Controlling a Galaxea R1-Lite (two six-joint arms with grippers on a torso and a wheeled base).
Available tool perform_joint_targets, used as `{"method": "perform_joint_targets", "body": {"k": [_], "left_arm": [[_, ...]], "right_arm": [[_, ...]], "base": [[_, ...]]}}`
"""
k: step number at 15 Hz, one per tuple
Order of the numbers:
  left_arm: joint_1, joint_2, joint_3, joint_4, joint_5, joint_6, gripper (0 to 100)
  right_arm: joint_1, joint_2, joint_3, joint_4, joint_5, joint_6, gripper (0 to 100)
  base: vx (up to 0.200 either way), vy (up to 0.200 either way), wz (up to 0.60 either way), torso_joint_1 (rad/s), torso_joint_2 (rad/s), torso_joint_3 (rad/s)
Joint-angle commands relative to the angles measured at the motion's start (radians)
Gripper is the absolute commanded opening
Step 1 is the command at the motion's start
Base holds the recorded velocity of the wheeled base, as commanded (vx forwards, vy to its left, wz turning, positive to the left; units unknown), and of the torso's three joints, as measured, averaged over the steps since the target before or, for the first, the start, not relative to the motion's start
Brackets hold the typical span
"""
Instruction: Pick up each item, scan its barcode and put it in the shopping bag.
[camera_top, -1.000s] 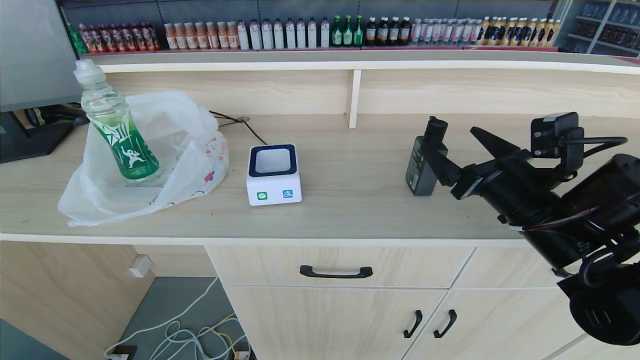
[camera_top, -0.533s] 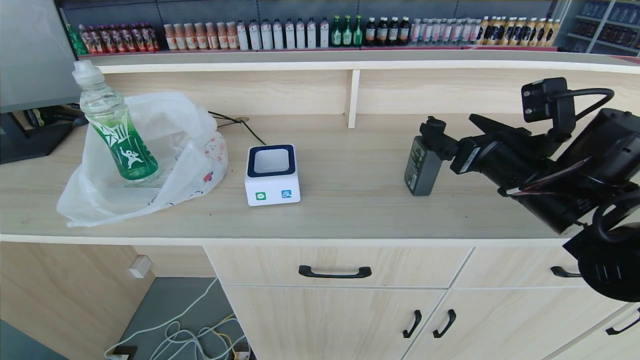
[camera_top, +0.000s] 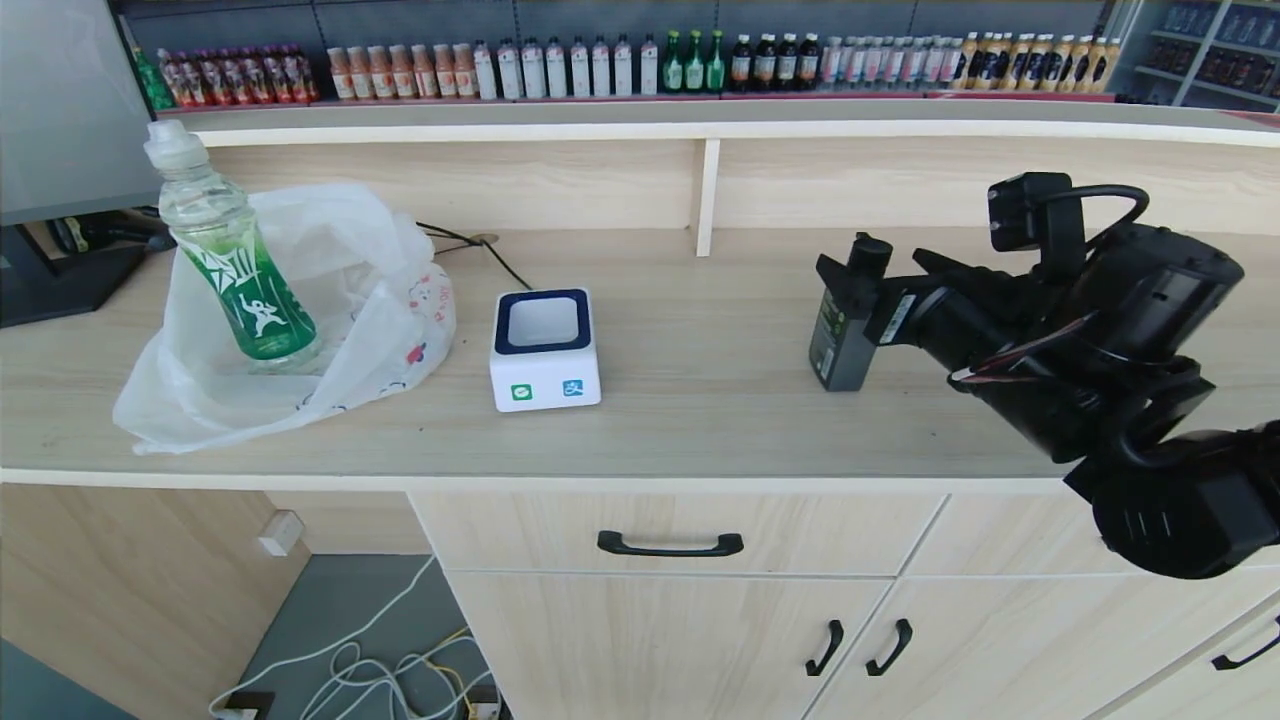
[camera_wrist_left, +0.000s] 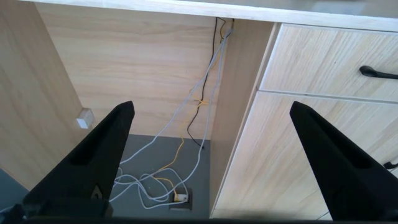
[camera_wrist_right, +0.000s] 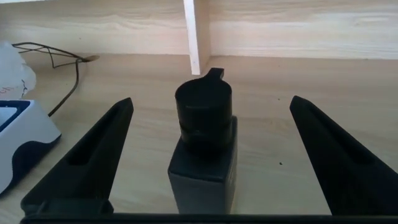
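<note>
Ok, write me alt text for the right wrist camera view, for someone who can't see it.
The right gripper is open, its black fingers on either side of a dark bottle with a black cap that stands upright on a pale wooden counter. A white scanner box with a dark blue rim sits nearby.

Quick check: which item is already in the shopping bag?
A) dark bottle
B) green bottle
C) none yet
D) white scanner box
B: the green bottle stands upright inside the shopping bag, while the dark bottle stands on the bare counter on the far side of the scanner.
</note>
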Motion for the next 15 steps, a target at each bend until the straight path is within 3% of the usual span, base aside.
{"method": "perform_joint_targets", "body": {"k": [1,3,5,15], "left_arm": [[0.000,0.000,0.000,0.000,0.000,0.000,100],[0.000,0.000,0.000,0.000,0.000,0.000,100],[0.000,0.000,0.000,0.000,0.000,0.000,100],[0.000,0.000,0.000,0.000,0.000,0.000,100]], "right_arm": [[0.002,0.049,0.004,-0.013,-0.003,0.003,100],[0.003,0.080,0.002,-0.041,-0.017,-0.002,100],[0.022,0.115,-0.005,-0.069,-0.106,0.004,100],[0.037,0.159,-0.016,-0.128,-0.113,-0.022,100]], "base": [[0.000,0.000,0.00,0.000,0.00,0.000],[0.000,0.000,0.00,0.000,0.00,0.000],[0.000,0.000,0.00,0.000,0.00,0.000],[0.000,0.000,0.00,0.000,0.00,0.000]]}}
